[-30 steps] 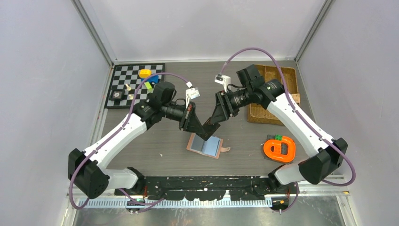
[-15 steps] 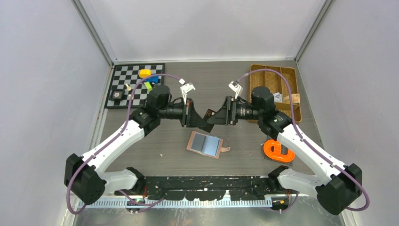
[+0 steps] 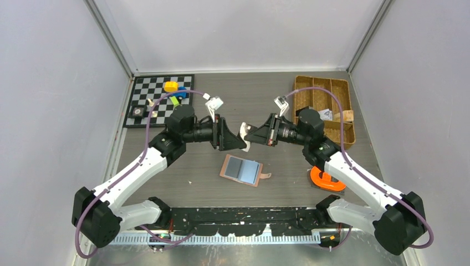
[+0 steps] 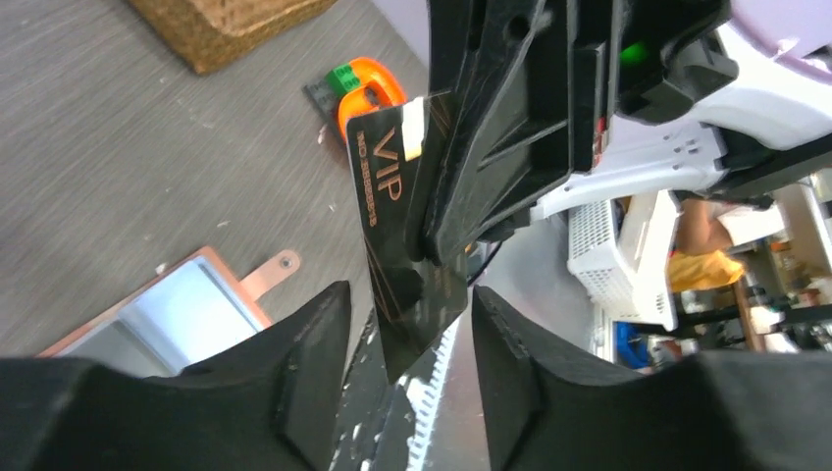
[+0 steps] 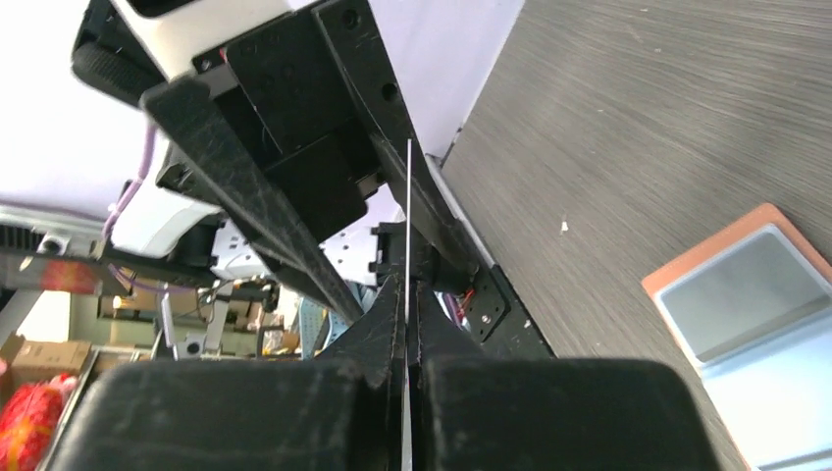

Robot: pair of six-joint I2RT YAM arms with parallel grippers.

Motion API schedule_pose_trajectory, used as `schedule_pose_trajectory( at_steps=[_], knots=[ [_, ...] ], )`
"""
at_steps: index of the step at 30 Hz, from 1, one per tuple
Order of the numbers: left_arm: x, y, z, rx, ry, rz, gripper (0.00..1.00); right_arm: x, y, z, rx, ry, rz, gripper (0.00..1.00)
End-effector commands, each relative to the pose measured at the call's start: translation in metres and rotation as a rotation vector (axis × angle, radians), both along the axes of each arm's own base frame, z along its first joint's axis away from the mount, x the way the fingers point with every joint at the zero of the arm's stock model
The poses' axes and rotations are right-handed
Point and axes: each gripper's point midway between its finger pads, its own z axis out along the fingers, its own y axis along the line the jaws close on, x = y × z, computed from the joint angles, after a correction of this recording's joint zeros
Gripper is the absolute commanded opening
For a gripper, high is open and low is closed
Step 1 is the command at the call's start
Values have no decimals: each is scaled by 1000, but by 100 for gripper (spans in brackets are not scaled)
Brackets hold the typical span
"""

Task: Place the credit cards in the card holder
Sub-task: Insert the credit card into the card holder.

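Note:
A black credit card [image 4: 385,191] marked VIP hangs in the air between my two grippers, seen as a pale sliver [image 3: 245,138] from above. My right gripper [image 5: 406,304] is shut on it, with the card edge-on [image 5: 407,196] between its pads. My left gripper [image 4: 407,339] is open; the card's lower end sits between its fingers [image 4: 312,373] with a gap on both sides. Below, the pink card holder [image 3: 224,173] lies open on the table, grey and pale-blue sleeves on its inner faces and its snap strap [image 4: 272,274] spread to the side.
A chessboard [image 3: 145,105] with small pieces lies at the back left. A wicker tray [image 3: 300,133] stands at the back right. An orange clamp-like object [image 3: 320,178] lies to the right of the card holder, partly under my right arm.
Both grippers stayed well above the card holder and met tip to tip. The right gripper shut on the card and the left gripper opened off it.

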Motion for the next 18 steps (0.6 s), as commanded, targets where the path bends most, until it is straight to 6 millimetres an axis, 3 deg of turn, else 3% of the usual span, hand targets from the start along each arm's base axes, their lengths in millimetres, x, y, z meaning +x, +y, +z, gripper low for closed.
schedule_pose_trajectory(
  at_steps=[1,3,7,12,18],
  knots=[
    [9,16,-29,162,1,96,66,19,-10,-31,-98,66,-146,0],
    [29,37,-58,312,12,243,78,22,-14,-63,-178,147,-176,0],
    [39,60,-106,506,95,353,81,14,-12,-126,-273,337,-150,0],
    [38,64,-154,579,200,373,77,8,-6,-173,-351,439,-117,0],
    [38,70,-189,649,253,387,78,-2,0,-204,-384,506,-60,1]
  ],
)
